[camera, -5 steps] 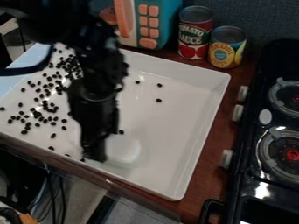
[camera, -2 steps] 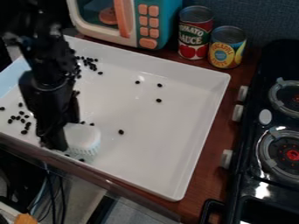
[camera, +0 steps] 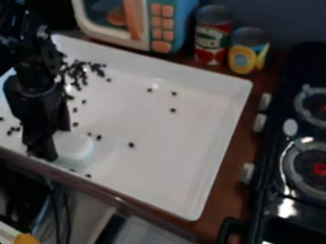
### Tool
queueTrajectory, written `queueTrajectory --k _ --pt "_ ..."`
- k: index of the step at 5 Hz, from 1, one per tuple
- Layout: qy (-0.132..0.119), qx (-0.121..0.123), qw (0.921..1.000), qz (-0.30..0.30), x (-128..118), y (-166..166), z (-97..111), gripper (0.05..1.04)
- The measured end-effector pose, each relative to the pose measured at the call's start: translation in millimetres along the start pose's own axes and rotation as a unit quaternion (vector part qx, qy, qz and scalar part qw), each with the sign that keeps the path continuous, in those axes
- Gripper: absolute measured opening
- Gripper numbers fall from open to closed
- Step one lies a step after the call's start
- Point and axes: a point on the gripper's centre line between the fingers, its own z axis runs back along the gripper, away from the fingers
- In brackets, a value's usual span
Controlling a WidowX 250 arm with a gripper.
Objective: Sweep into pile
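The fingers (camera: 43,148) grasp a white brush (camera: 75,148) in the white tray (camera: 178,157) on the counter (camera: 229,190), dark beans (camera: 77,75) clustered beside the arm (camera: 37,64), others scattered apart

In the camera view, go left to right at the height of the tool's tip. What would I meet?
The black tool, white rounded brush, a lone small black bean, right rim of the shallow white tray, brown wooden counter, black stove.
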Motion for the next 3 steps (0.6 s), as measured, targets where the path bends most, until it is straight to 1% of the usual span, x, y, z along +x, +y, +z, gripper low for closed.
queueTrajectory --k 1,2,3 --pt "-0.018 0.002 0.9998 0.004 10 -9 -6 0.734" --pt "-0.024 0.005 0.9997 0.003 14 -22 -10 0.734" --pt "-0.022 0.019 0.9996 0.006 13 -39 -12 0.734"
